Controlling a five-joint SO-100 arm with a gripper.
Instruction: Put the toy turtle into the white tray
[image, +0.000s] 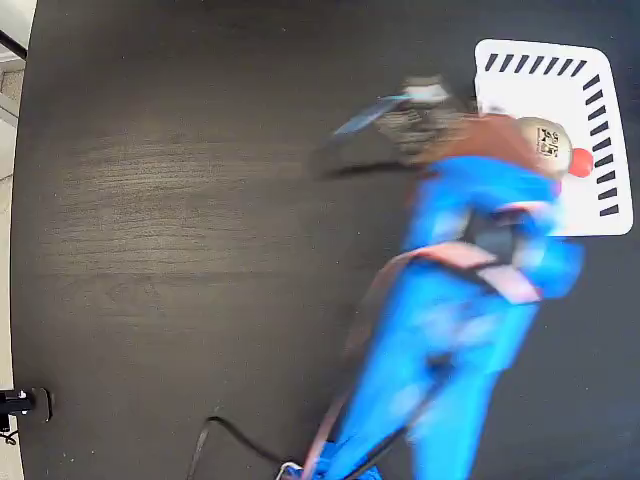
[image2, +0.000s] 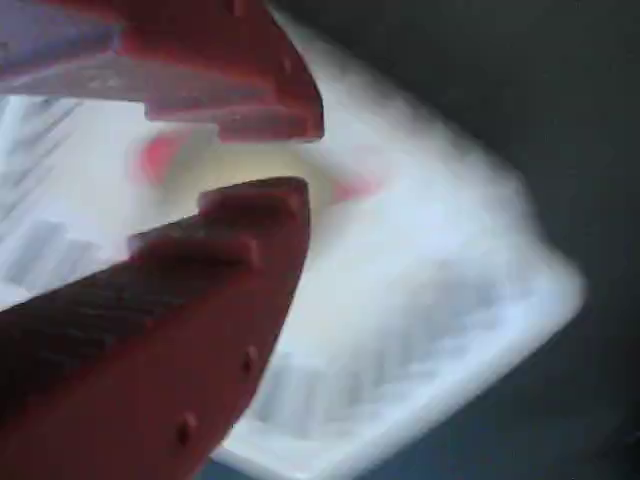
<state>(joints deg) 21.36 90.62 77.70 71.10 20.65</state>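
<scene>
Dark wooden table (image: 180, 200), black cable (image: 232, 435)

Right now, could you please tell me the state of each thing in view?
toy turtle: lying on the tray, out of the pincer, sticker up.
white tray: flat on the table, holding only the turtle.
pincer: above the tray, fingers slightly apart with nothing between them; blurred.

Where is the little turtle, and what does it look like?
Find the white tray with dark slanted slots, at the top right of the dark table in the fixed view. The toy turtle is lying in it beside the blue arm: a shiny beige shell with a black-and-white square sticker and a red head.
</scene>
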